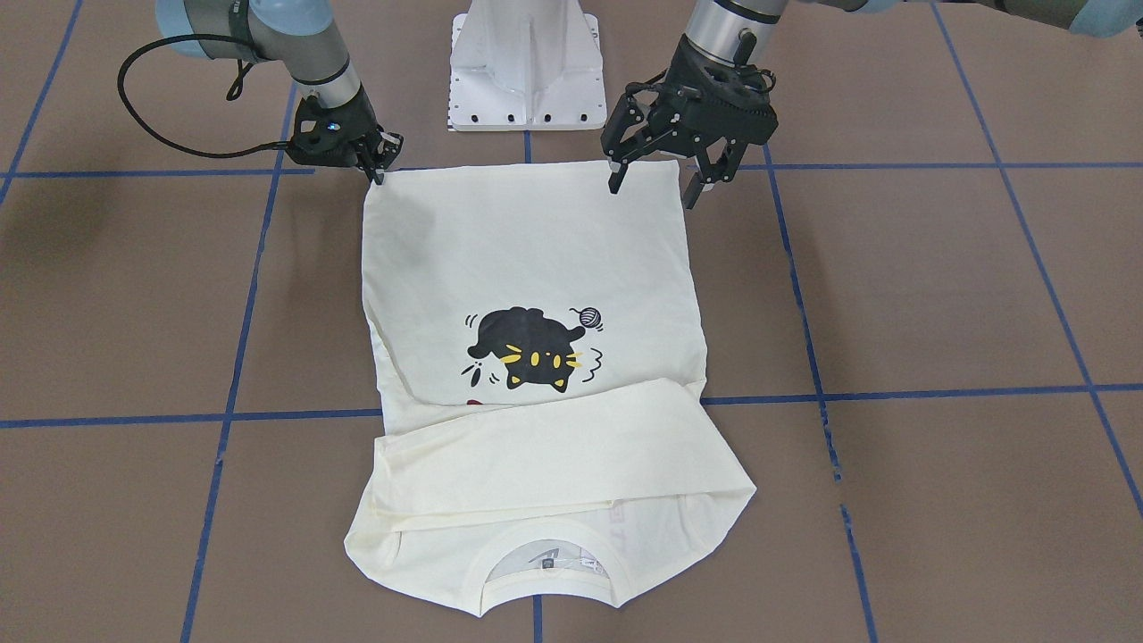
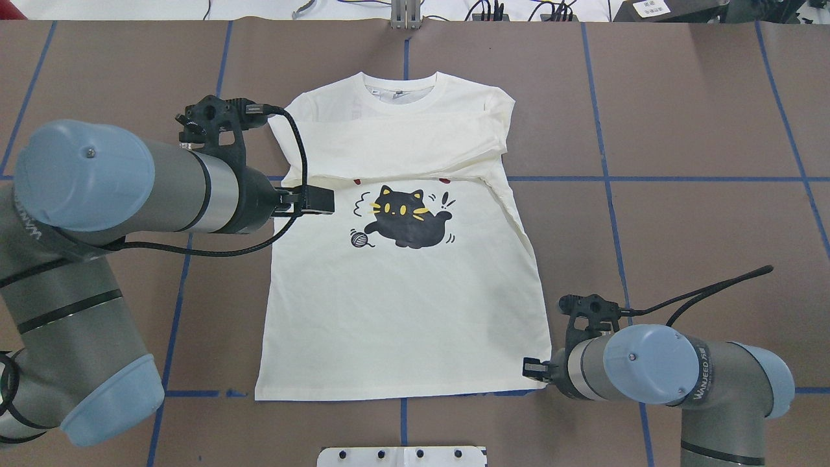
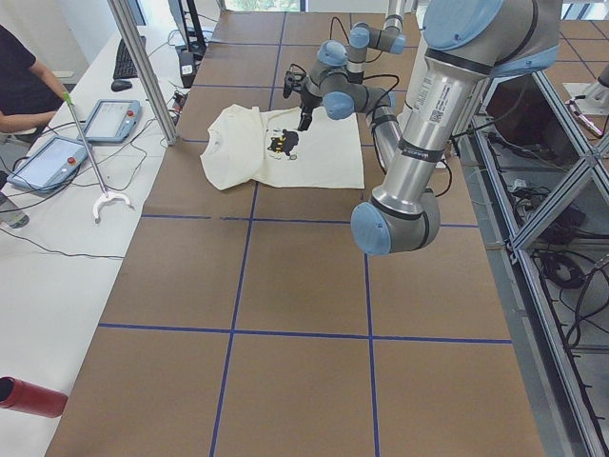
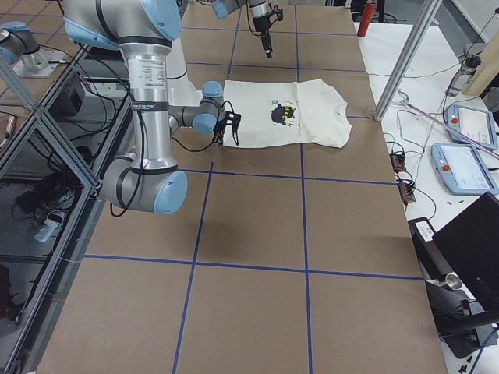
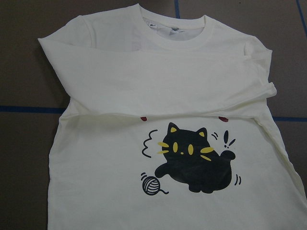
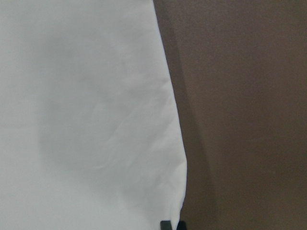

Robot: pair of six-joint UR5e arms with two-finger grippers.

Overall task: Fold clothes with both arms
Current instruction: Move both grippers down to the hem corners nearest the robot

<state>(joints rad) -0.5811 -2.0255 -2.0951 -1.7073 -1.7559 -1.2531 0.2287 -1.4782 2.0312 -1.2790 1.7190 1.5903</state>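
A cream-white long-sleeved shirt (image 1: pixel 527 250) is spread flat on the brown table (image 1: pixel 938 286), across the blue tape lines (image 1: pixel 893 393), in front of the white pedestal base (image 1: pixel 527 71). It is laid print side up. Its hem (image 1: pixel 518 166) is turned toward the robot and its neckband (image 1: pixel 549 576) toward the far side. The black cat print (image 1: pixel 531 348), with yellow whiskers and a small ball of yarn beside it, is seen near the middle of the body. Both sleeves (image 1: pixel 554 446) are folded across the chest, so that only two small red traces of lettering are seen at their lower edge. The right gripper (image 1: pixel 379 165) is set low at the hem corner on the robot's right. In the right wrist view its fingertips (image 6: pixel 165 224) are drawn nearly together, with the edge of the cloth reaching between them, so the corner is taken as pinched, though the cloth there is not raised off the table. The left gripper (image 1: pixel 654 189) is held well above the table, over the shirt's left side. Its fingers are spread wide and nothing is held between them. From that height the print, the folded sleeves and the neckband are all taken in by the left wrist view.
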